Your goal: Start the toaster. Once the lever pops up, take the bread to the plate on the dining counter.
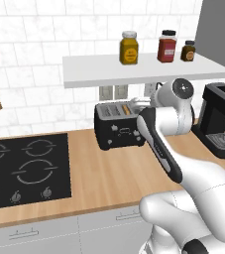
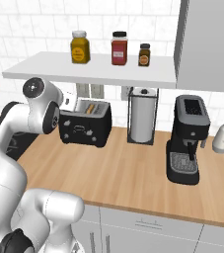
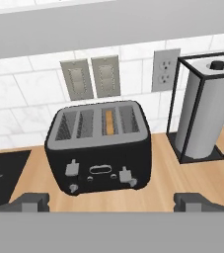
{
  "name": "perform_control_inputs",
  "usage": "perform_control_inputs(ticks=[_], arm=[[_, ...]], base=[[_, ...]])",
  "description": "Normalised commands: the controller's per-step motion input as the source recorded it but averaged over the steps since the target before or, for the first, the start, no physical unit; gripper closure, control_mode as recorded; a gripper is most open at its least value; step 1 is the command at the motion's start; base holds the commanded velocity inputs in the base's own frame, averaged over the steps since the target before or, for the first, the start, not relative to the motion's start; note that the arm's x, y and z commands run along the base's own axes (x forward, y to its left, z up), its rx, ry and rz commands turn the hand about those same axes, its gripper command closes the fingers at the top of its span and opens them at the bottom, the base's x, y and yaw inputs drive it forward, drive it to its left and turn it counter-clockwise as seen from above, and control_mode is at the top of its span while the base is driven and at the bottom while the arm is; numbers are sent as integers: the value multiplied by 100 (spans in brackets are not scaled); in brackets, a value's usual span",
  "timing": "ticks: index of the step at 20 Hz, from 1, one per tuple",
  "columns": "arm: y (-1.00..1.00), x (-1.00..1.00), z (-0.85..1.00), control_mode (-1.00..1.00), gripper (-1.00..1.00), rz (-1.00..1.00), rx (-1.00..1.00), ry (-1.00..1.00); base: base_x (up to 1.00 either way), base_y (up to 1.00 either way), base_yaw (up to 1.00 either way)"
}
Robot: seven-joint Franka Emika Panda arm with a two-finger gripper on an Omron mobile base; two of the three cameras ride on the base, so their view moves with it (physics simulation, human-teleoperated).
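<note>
A: What sits closest to the camera?

B: In the hand view, the claw (image 3: 111,202). Its two dark fingertips rise at the bottom corners, spread wide apart with nothing between them, so it is released. It hangs in front of the toaster and a little above it, not touching.

A: Describe the toaster.

B: The toaster (image 3: 99,146) is a black box standing upright on the light-wood table (image 3: 163,178), against a white tiled wall. Its top has slots in grey metal. Two pale levers and small knobs sit on its front face.

A: Where is the bread?

B: The bread (image 3: 109,121) is down inside a slot right of centre. Just its orange-tan top edge shows.

A: What else is near?

B: Just right of the toaster stands a paper towel roll (image 3: 202,116) in a black wire frame. Further right, in the right base view, a taller black coffee machine (image 2: 187,138) and a white bottle (image 2: 222,133). Left of the toaster, a black hob (image 1: 25,168) is set into the table. A white shelf (image 2: 93,69) above carries three jars (image 2: 119,48).

A: And the arm?

B: In the left base view the white arm (image 1: 168,134) bends up from the lower right and reaches toward the toaster's right end, hiding part of it.
</note>
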Motion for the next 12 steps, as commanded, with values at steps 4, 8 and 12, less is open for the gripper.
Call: perform_control_inputs(ticks=[4, 8, 12], arm=[[0, 0, 0, -100, -100, 0, 0, 0], [0, 0, 0, -100, -100, 0, 0, 0], [0, 0, 0, -100, -100, 0, 0, 0]], base=[[0, 0, 0], [0, 0, 0], [0, 0, 0]])
